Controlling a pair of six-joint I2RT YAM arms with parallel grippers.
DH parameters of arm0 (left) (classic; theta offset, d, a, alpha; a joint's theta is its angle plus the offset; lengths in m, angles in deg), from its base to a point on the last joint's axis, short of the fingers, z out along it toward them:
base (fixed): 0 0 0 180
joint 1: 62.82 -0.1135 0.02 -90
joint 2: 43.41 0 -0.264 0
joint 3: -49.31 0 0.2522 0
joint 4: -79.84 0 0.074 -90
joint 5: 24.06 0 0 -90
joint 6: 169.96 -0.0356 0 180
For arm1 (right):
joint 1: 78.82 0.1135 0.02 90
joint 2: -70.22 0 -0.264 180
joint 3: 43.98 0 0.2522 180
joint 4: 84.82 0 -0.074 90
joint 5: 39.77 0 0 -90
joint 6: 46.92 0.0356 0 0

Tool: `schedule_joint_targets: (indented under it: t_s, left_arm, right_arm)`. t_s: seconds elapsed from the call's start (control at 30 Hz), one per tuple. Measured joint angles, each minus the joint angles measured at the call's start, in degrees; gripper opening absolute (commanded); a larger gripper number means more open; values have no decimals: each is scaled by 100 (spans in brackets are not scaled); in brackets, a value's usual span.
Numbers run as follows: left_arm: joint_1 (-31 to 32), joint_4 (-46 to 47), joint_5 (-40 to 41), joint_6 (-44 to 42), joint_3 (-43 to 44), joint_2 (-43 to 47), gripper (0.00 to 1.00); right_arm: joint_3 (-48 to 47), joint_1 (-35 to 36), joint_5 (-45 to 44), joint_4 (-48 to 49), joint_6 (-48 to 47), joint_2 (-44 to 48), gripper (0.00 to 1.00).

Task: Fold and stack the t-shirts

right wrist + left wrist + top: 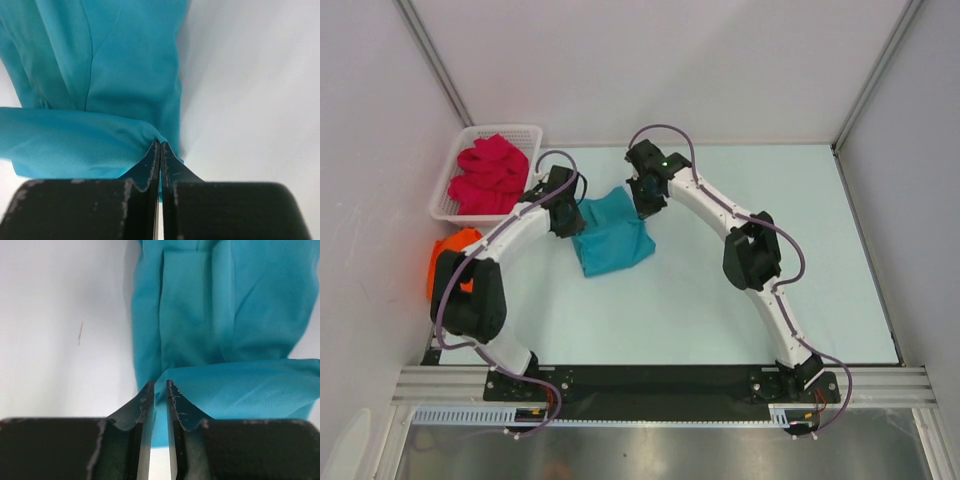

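The left arm (480,290) is bent in an arc from its base up the table's left side, and the left gripper (564,226) is lowered onto the left edge of the teal-blue cloth t-shirt (612,238). Its jaws are left only a narrow slit apart, and a raised fold of the teal cloth is pinched at their tips. The right arm (755,260) is curved in mirror fashion, with the right gripper (646,206) brought to the shirt's far right corner. Its jaws are pressed together on a bunched fold of the same cloth. The shirt is partly lifted off the pale table (740,320) between the grippers. A crimson-pink cloth t-shirt (490,172) is heaped in the white plastic lattice basket (510,130), and a bright orange cloth t-shirt (448,252) is seen beside the left arm.
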Motion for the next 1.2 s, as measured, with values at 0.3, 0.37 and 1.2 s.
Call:
schedule_joint_targets:
  t_s: [0.3,0.37,1.2]
  left_arm:
    - [-339,35,-2,-63,811,-898,20]
    - [-354,33,-15,-74,922,-966,20]
    - [-361,758,-671,-164,52,-988,93]
  right_arm:
    - [-1480,-304,273,-210,-92,-699,0]
    - [-1508,-343,321,-131,-94,-699,0]
    - [-1176,-116,437,-59,-289,-514,0]
